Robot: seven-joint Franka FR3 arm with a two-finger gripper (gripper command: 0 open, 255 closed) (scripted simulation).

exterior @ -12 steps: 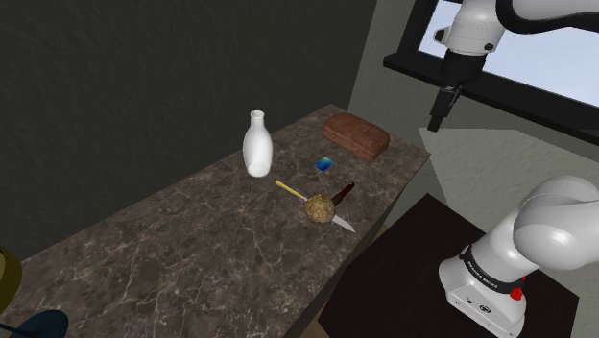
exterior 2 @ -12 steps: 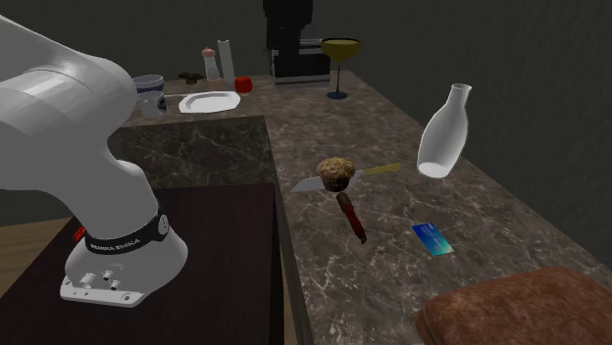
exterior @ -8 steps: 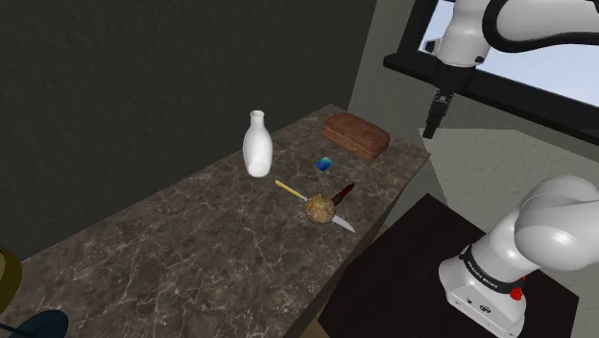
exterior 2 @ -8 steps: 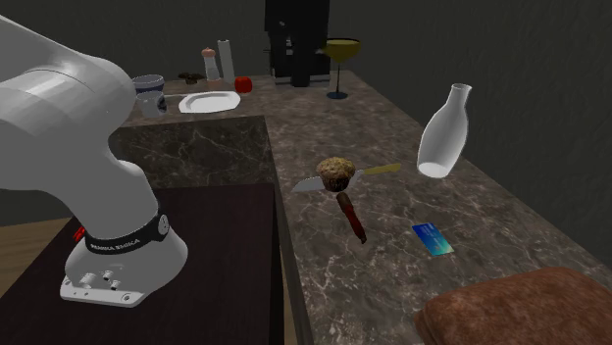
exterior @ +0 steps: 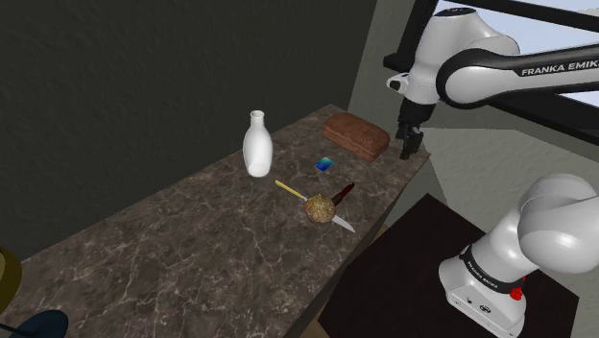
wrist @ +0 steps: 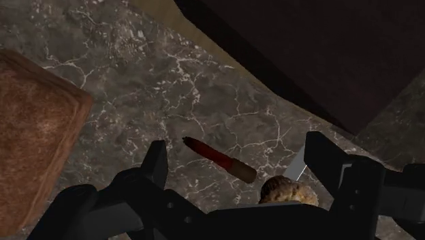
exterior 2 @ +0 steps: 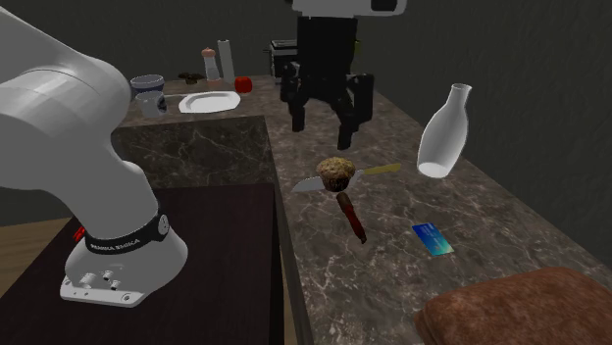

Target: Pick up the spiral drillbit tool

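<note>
You are at the reaching step: your gripper (exterior 2: 322, 129) hangs spread wide, so next lower it around the red drill bit (wrist: 216, 157).

The tool (exterior: 344, 193) lies on a dark marble counter (exterior: 192, 250). Behind it stands a dark grey wall (exterior: 144, 77). In the shoulder view a black-framed window (exterior: 420, 24), up and right of the tool, lets in daylight. The floor (exterior 2: 20, 265) below is tan.
</note>
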